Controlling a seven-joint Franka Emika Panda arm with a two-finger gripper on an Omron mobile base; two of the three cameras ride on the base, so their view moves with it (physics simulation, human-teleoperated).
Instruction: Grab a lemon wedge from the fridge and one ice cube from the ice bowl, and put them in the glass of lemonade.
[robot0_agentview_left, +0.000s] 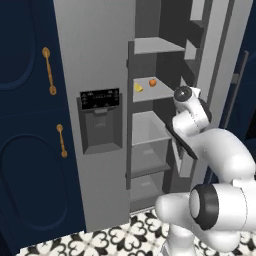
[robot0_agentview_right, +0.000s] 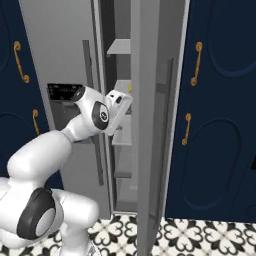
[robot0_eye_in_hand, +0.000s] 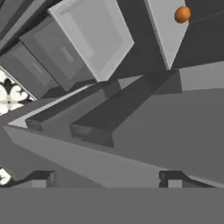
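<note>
- The tall grey steel fridge (robot0_agentview_left: 95, 60) stands with its right door swung open, between navy cabinets with brass handles (robot0_agentview_left: 49, 71).
- A tiny bright yellow lemon wedge (robot0_agentview_left: 138, 87) lies on a grey shelf (robot0_agentview_left: 150, 95) inside, at about 10 o'clock from the white arm's hand.
- A small round orange thing (robot0_agentview_left: 152, 82) sits just beside the wedge, at its 3 o'clock. It also shows at the top right of the hand view (robot0_eye_in_hand: 182, 14).
- The tool (robot0_eye_in_hand: 107, 177) has its two dark tips wide apart, with nothing between them.
- The tool points at the inner side of the open door.
- The floor (robot0_agentview_left: 115, 240) has black and white patterned tiles.
</note>
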